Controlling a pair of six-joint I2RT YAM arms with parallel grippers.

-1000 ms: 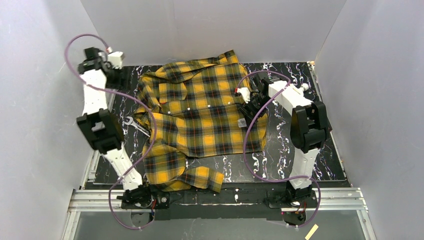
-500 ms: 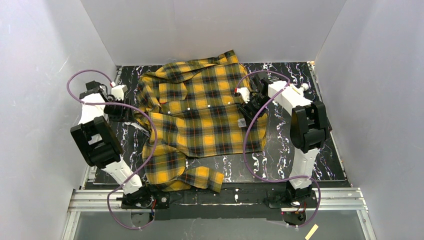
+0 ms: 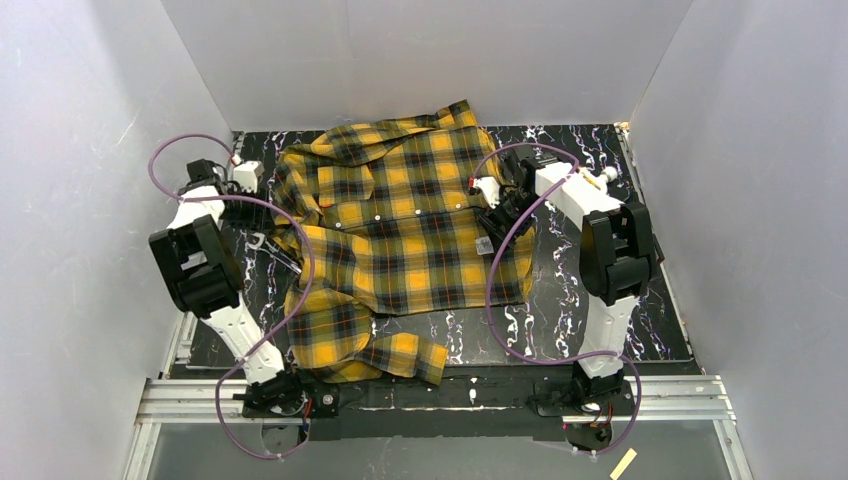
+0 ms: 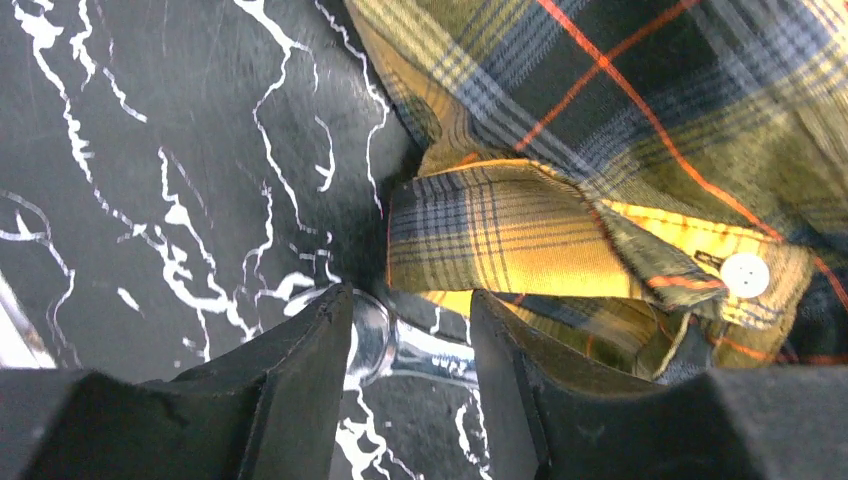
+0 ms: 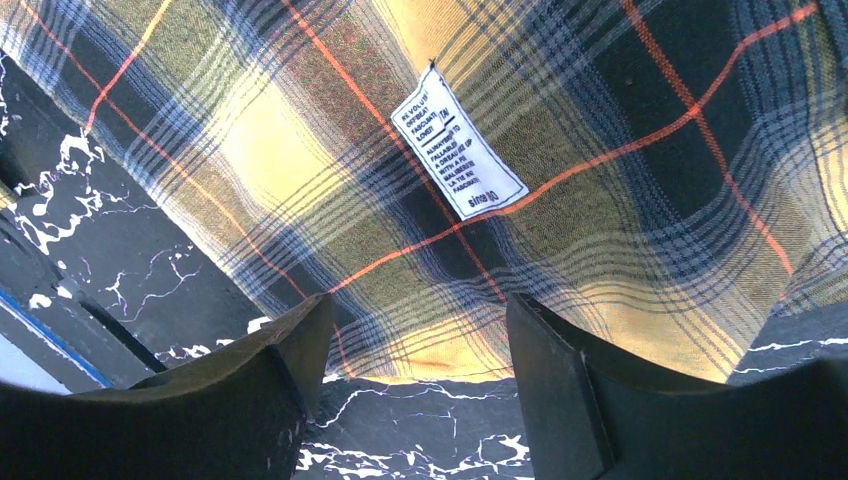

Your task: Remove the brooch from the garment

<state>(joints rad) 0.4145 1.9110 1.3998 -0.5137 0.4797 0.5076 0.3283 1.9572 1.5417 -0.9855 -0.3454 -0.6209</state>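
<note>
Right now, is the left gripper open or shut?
Open. In its wrist view the left gripper has its fingers standing apart, and the shiny wrench and black marble tabletop show through the gap.

We note: garment [image 3: 400, 230] spread mid-desk [image 3: 570, 290]. Wrench [image 4: 400, 345] on desk, just left of cuff [image 4: 500, 235], seen btwn left fingers [image 4: 290, 390]. Label [image 5: 458, 157] on garment's right side, near right fingers [image 5: 580, 400].
</note>
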